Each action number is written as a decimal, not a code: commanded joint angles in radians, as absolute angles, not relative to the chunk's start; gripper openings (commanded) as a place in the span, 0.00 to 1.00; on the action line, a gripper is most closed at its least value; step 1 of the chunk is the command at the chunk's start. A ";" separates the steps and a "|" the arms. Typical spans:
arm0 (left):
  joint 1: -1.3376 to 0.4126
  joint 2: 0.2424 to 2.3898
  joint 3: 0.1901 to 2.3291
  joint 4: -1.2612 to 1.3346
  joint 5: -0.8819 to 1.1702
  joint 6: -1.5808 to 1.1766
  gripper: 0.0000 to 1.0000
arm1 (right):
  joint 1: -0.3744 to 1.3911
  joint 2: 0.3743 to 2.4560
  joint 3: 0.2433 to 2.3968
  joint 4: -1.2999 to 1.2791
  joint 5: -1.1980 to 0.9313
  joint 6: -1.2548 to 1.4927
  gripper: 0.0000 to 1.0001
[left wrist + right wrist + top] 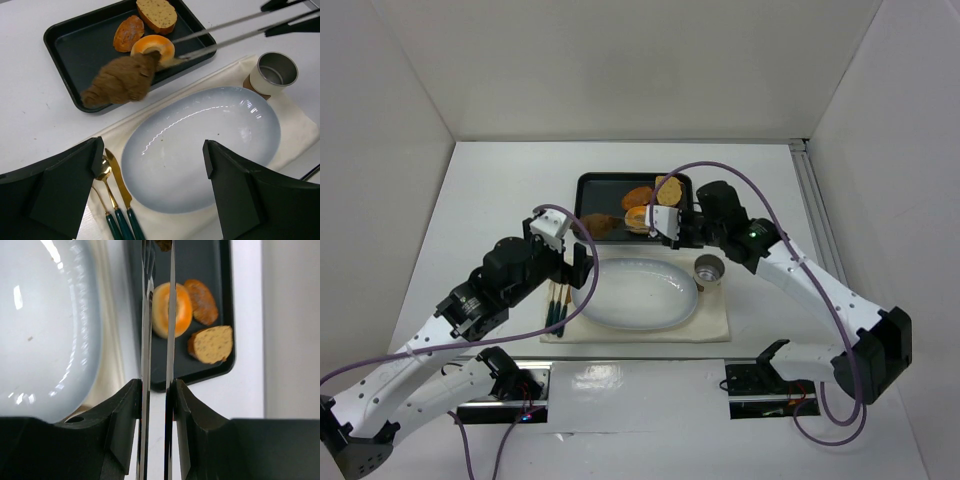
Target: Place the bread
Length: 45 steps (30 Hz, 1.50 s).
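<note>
The bread (122, 80), a dark brown lumpy croissant, is pinched at one end by the tips of metal tongs (220, 35). It hangs over the near edge of the black tray (75, 45). My right gripper (157, 390) is shut on the tongs' two blades (148, 340); only the bread's tip (163, 244) shows in that view. In the top view the bread (600, 226) is left of my right gripper (670, 225). My left gripper (152, 152) is open and empty, high over the oval white plate (210, 125).
The tray holds an orange doughnut (152, 46), a smooth brown bun (128, 32) and a tan bread slice (157, 13). A metal cup (272, 72) stands right of the plate. A gold knife and spoon (112, 200) lie on the cloth at the left.
</note>
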State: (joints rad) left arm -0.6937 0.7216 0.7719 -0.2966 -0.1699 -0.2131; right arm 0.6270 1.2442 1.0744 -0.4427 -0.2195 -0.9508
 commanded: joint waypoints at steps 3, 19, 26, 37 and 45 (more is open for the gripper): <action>-0.687 0.696 0.765 -0.245 -0.202 -0.210 1.00 | 0.591 1.151 1.091 -0.687 -0.353 -0.972 0.14; -0.687 0.696 0.765 -0.245 -0.233 -0.210 1.00 | 0.520 0.948 0.946 -0.925 -0.408 -1.229 0.11; -0.687 0.696 0.765 -0.245 -0.233 -0.210 1.00 | 0.520 0.966 0.917 -0.957 -0.399 -1.220 0.14; -0.687 0.696 0.765 -0.245 -0.233 -0.210 1.00 | 0.520 0.976 0.908 -0.939 -0.379 -1.210 0.39; -0.687 0.696 0.765 -0.245 -0.233 -0.210 1.00 | 0.520 0.976 0.908 -0.930 -0.379 -1.210 0.49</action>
State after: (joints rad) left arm -0.6937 0.7113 0.7715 -0.2844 -0.2237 -0.2131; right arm 0.5247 0.9791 0.9085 -0.9470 -0.3733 -1.2098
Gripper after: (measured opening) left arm 1.000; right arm 0.483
